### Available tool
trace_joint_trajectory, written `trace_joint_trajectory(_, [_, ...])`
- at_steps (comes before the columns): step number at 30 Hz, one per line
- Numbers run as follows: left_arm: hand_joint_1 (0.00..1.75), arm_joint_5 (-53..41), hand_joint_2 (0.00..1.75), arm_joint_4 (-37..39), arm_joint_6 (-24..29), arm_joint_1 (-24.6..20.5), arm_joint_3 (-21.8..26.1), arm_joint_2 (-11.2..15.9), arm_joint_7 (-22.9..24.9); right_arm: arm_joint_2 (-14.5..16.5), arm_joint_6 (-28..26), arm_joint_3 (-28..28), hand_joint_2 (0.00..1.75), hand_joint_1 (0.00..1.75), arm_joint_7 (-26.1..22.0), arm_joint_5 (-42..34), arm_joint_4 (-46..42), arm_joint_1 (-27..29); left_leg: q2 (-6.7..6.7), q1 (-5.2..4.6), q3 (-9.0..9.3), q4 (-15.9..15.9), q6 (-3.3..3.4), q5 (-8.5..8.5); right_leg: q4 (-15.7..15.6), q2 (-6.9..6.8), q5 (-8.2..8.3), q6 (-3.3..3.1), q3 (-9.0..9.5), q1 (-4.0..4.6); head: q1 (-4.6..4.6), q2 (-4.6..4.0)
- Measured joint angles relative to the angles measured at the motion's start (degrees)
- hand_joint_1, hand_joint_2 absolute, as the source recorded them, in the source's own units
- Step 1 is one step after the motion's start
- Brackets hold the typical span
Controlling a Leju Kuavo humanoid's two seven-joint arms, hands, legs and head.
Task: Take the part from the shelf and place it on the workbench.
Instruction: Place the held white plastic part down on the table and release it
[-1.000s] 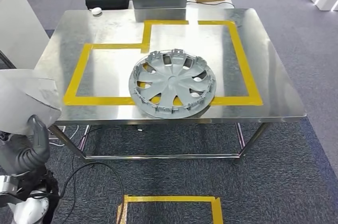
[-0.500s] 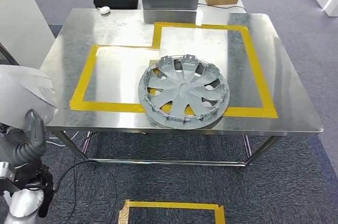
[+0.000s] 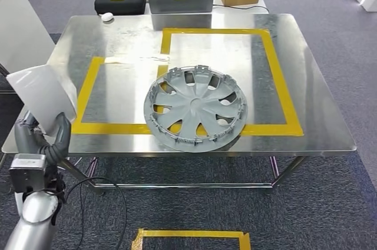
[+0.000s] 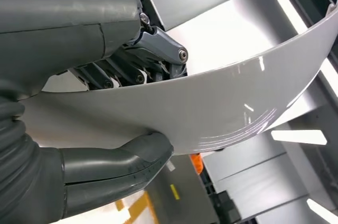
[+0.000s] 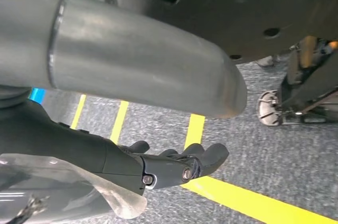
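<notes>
Head view: part (image 3: 43,98), a thin pale grey curved panel, sits in the left hand (image 3: 42,138) at the near left corner of the workbench (image 3: 307,79), off its edge, not yet set down. Left wrist view: panel (image 4: 223,102) pinched near one edge, thumb (image 4: 131,160) on one face, fingers (image 4: 159,49) on the other, so the left hand is gripping it. Sheet looks light, glossy, probably slippery; thin enough to flex, so an edge pinch may let it swing or slide. Better hold likely further in from the rim, kept level. Reflections of lights show on the gloss. Hubcap (image 3: 194,107) lies flat on the bench, overlapping the near yellow tape (image 3: 111,127); panel needs the bare area to its left. Right hand (image 5: 171,163) hangs over carpet, fingers loosely extended, holding nothing.
</notes>
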Motion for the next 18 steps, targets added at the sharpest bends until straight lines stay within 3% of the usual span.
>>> trace_joint_trajectory(2, [1.75,-1.8,1.75,3.6,-1.1,-1.9,-0.1,0.4,0.1,-0.1,0.2,0.0,0.00,0.00,0.1,0.1,0.0,-0.2,0.00,-0.21,0.97,-3.2,0.49,0.92,0.1,0.04,-0.11,0.55,-0.24,0.13,0.01,0.00])
trace_joint_trajectory(4, [1.75,-3.6,1.75,7.1,-1.7,-3.5,-0.1,0.6,0.3,-0.2,0.4,0.0,0.00,0.00,0.3,0.2,0.0,-0.2,0.02,-0.20,1.00,-3.5,1.14,1.47,0.1,0.06,-0.21,1.22,-0.47,0.14,-0.01,0.00])
trace_joint_trajectory(6, [1.75,-5.7,1.75,10.7,-1.8,-5.4,-0.2,0.8,0.4,-0.4,0.6,0.0,0.00,0.00,0.4,0.3,0.0,-0.2,0.11,0.05,1.13,-3.8,1.74,1.93,1.7,0.02,-1.43,1.91,-1.34,0.04,0.14,0.00])
trace_joint_trajectory(9, [1.75,-8.8,1.75,15.9,-1.8,-7.7,-0.3,1.0,0.8,-0.6,0.9,0.0,0.00,0.00,0.6,0.4,0.0,-0.2,0.22,0.19,1.17,-3.9,2.14,2.02,11.8,-0.06,-6.33,2.70,-6.29,-0.23,0.66,0.00])
trace_joint_trajectory(10, [1.75,-9.6,1.75,17.5,-1.8,-8.2,-0.4,1.0,0.8,-0.7,0.9,0.0,0.00,0.00,0.7,0.5,0.0,-0.1,0.24,0.19,1.17,-3.9,2.15,2.00,15.0,-0.07,-7.32,2.86,-7.98,-0.28,0.69,0.00])
trace_joint_trajectory(11, [1.75,-10.4,1.75,19.1,-1.8,-8.7,-0.5,1.1,0.9,-0.8,0.9,0.0,0.00,0.00,0.7,0.5,0.0,0.0,0.25,0.19,1.18,-3.9,2.16,1.96,16.4,-0.08,-7.22,2.97,-8.81,-0.32,0.72,0.00])
trace_joint_trajectory(12, [1.75,-11.0,1.75,20.5,-1.9,-9.2,-0.7,1.1,0.9,-0.9,1.0,0.0,0.00,0.00,0.7,0.5,0.0,0.0,0.24,0.20,1.21,-3.9,2.14,1.92,15.4,-0.09,-6.01,3.00,-8.52,-0.37,0.74,0.00])
trace_joint_trajectory(15, [1.75,-13.0,1.75,24.4,-2.4,-11.2,-1.2,1.4,1.1,-1.2,1.0,0.0,0.00,0.00,0.7,0.8,0.0,0.0,0.11,0.10,1.34,-3.8,1.75,1.68,4.1,-0.19,-0.65,2.77,-3.18,-0.54,0.75,0.00])
trace_joint_trajectory(16, [1.75,-13.5,1.75,25.7,-2.6,-12.0,-1.4,1.6,1.1,-1.3,1.0,0.0,0.00,0.00,0.6,0.9,0.0,-0.1,0.06,0.00,1.32,-3.8,1.48,1.64,1.5,-0.19,0.05,2.55,-1.80,-0.50,0.72,0.00])
trace_joint_trajectory(18, [1.75,-14.7,1.75,28.3,-2.8,-13.6,-1.9,2.0,1.0,-1.5,1.1,0.0,0.00,0.00,0.5,1.1,0.1,-0.2,0.01,-0.12,1.28,-3.8,0.90,1.71,0.1,-0.08,0.03,1.96,-0.87,-0.26,0.67,0.00])
